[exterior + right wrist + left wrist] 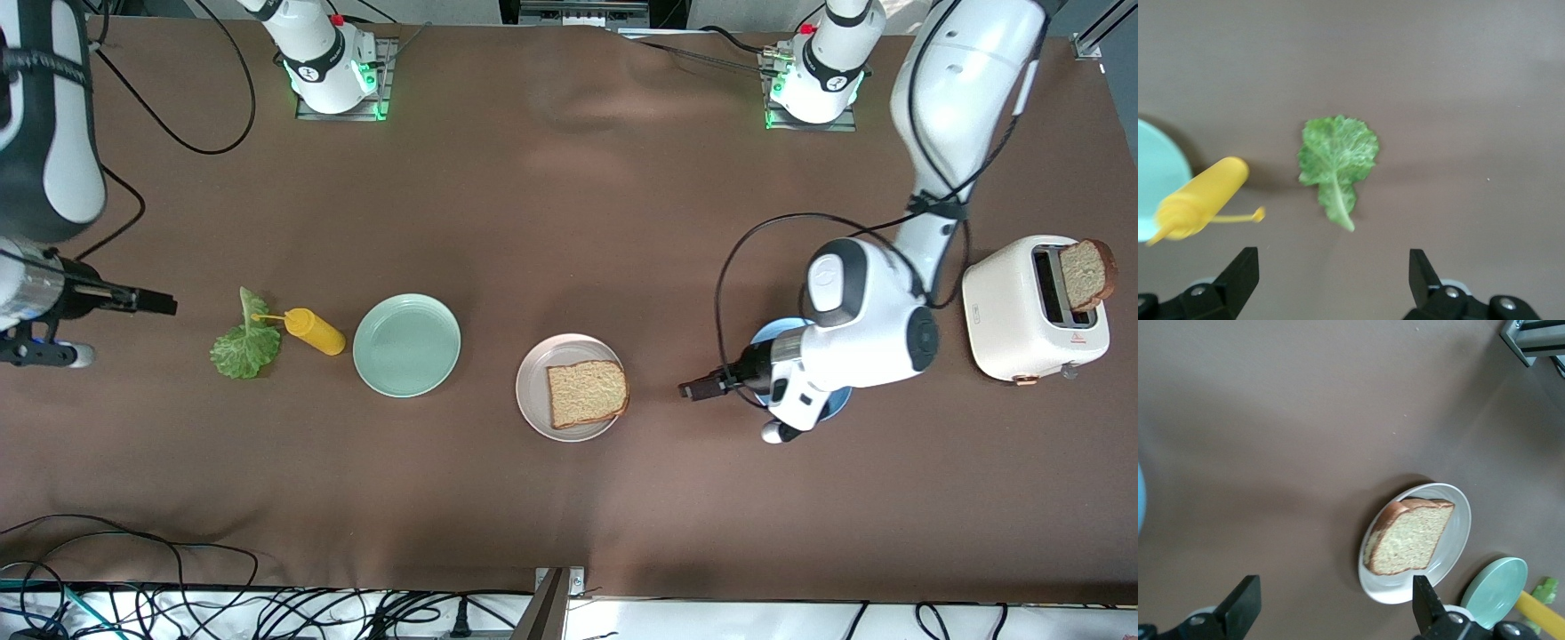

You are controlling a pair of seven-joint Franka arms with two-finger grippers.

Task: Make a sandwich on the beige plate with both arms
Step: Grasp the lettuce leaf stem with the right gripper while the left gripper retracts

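A: Where's the bread?
B: One slice [587,393] lies on the beige plate [533,400], centre of the frame; another [1086,274] stands in the toaster [1022,311], far right.
A: And the lettuce [242,345]?
B: On the left, beside the mustard bottle [313,331].
A: Grippers?
B: Left gripper [698,388] over the blue plate's [836,404] edge, right gripper [151,302] at the frame's left edge; both spread wide, empty.

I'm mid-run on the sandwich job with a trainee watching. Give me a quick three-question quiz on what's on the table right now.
1. True or false: a bread slice already lies on the beige plate.
2. Where is the second bread slice? A) in the toaster B) on the green plate C) held by the left gripper
3. Fill in: the right gripper, open, hovers near the ____ beside the mustard bottle.

Key: 1 true; 2 A; 3 lettuce leaf.
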